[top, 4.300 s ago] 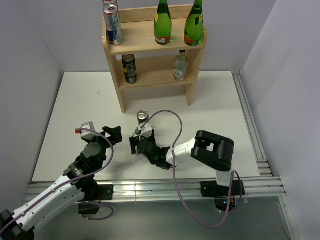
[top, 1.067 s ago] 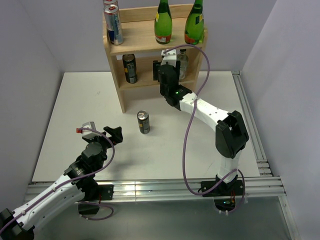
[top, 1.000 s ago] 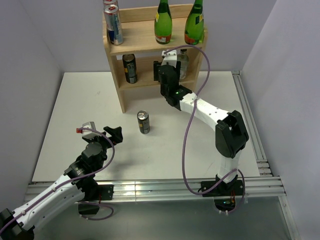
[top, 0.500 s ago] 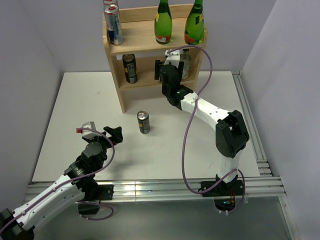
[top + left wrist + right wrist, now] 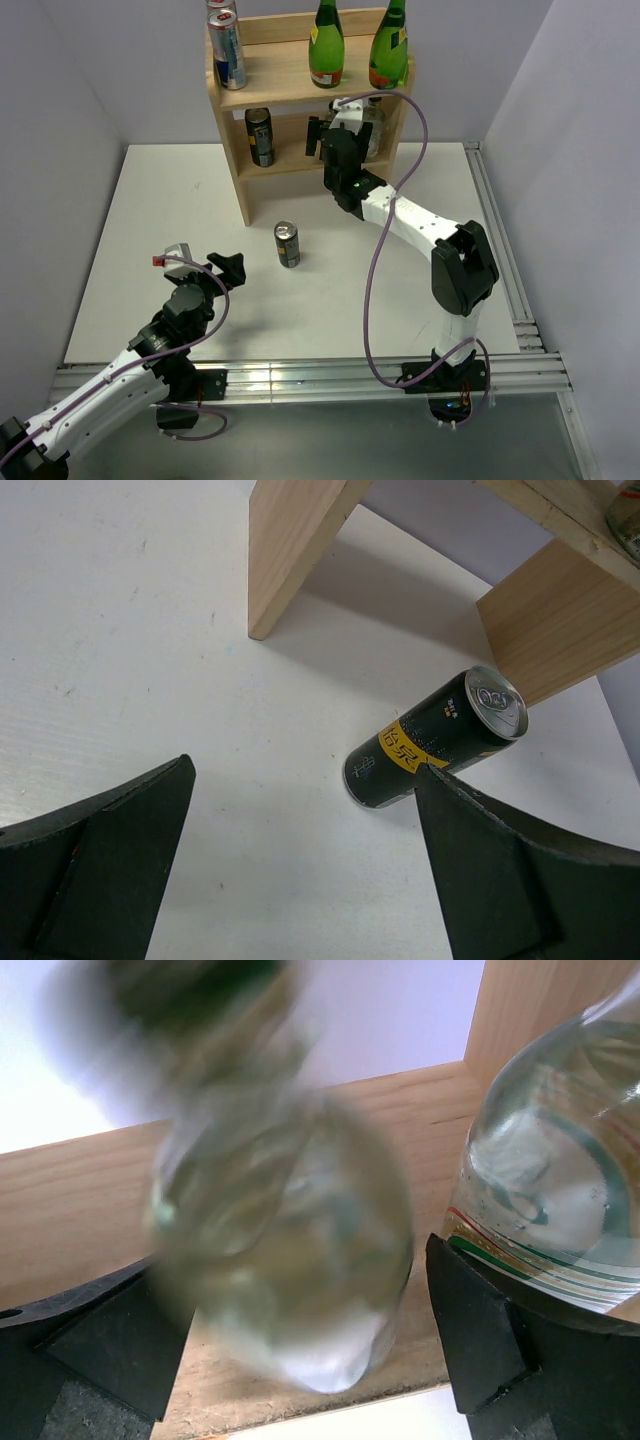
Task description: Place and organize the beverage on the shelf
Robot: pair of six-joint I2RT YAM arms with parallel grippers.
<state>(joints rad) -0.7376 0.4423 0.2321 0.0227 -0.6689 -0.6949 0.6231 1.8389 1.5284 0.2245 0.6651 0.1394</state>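
Both openings: wide, nothing gripped
Left gripper (image 5: 305, 768): can (image 5: 435, 742) ahead
Right gripper (image 5: 290, 1260): clear bottle (image 5: 290, 1300) between fingers (image 5: 480, 1340)

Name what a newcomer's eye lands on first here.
The right gripper reaches into the lower tier of the shelf, jaws open around a clear bottle that is blurred in its wrist view. A lone dark can stands on the table before the shelf.

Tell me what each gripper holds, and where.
Nothing is held. The right gripper stands open around a blurred clear bottle on the shelf, lower tier; the left gripper is open and empty.
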